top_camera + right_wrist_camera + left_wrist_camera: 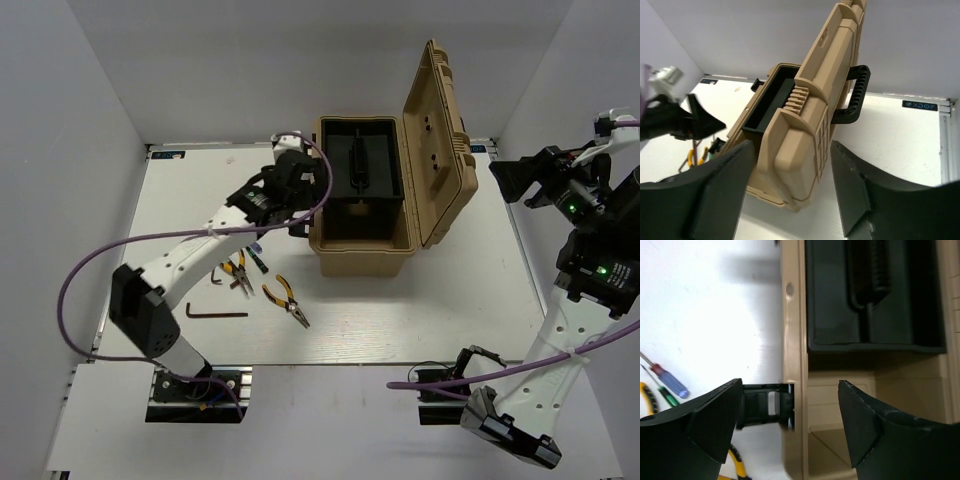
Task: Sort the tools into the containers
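The tan toolbox [365, 255] stands open mid-table, its ribbed lid [440, 150] leaning right and a black tray [360, 165] inside. My left gripper [297, 215] hangs open at the box's left wall. In the left wrist view, the left gripper [790, 384] straddles that wall [792, 330] and its black latch [765, 405], holding nothing. On the table left of the box lie yellow-and-black-handled pliers [287, 302], a second pair [238, 275], a dark hex key [215, 312] and a blue-handled screwdriver [671, 381]. My right gripper [510, 180] is raised right of the box, open and empty [791, 145].
A green-handled screwdriver [667, 397] lies beside the blue one. The lid's black carry handle [855, 95] sticks out toward the right arm. White walls close in the table on the left, back and right. The purple cable [100, 260] loops off the left arm.
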